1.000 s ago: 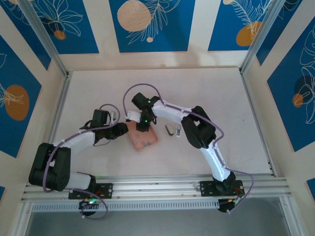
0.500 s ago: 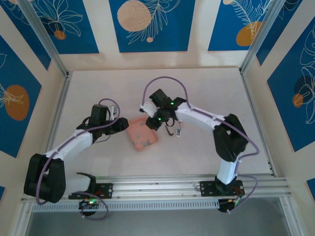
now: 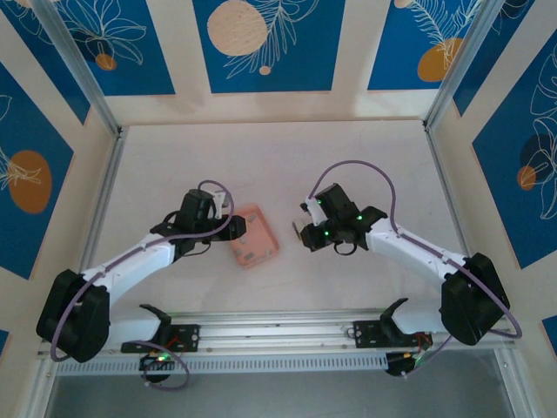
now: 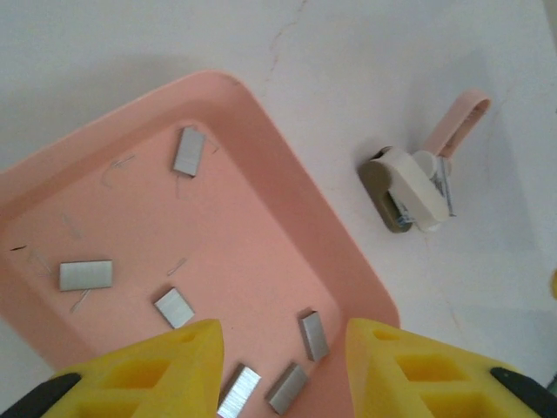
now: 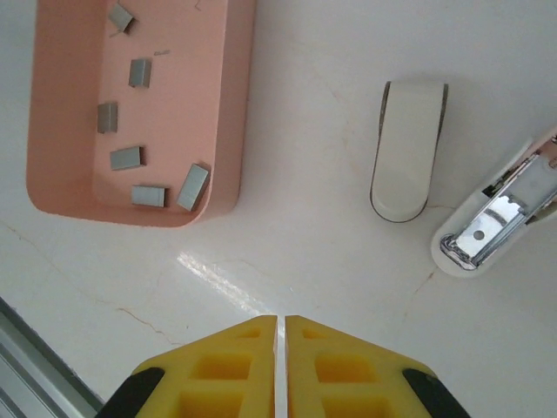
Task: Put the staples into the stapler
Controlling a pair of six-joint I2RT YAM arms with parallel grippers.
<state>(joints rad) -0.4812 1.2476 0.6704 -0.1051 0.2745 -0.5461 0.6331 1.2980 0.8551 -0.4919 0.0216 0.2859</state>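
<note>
Checking both end effectors: left gripper [image 4: 283, 344] hangs over one corner of the pink tray [image 4: 305, 209] with its yellow fingers [image 4: 148, 374] spread, tray floor showing through the gap, nothing pinched; right gripper [image 5: 277, 335] has its fingers pressed together with only a thin seam between them, nothing held, and it hovers above bare table [image 5: 287, 235]; staples [image 4: 86, 275] all lie loose on the tray floor, six short grey bars, scattered, most of them apart from one another; two of them sit almost end to end right by the left gripper's gap; a few thin stray wires lie among them; from the right wrist the six bars run along the tray's length, with three bunched at its rounded end; stapler [image 5: 487, 226] lies on the table beside the tray and clear of it, opened up so its bright metal channel faces upward; cream cap-shaped part [image 5: 406, 148] lies just beside it, between it and the tray, touching neither the tray nor the staples; cannot tell from the wrist views whether that cream part and the metal-lined part are joined; pink arm [image 4: 461, 122] sticks out from the stapler on the side away from the tray; overhead, the tray sits between the two grippers, left gripper at its left edge, right gripper to its right with the stapler just ahead of its fingertips; both arms reach inward toward the table's middle.
</note>
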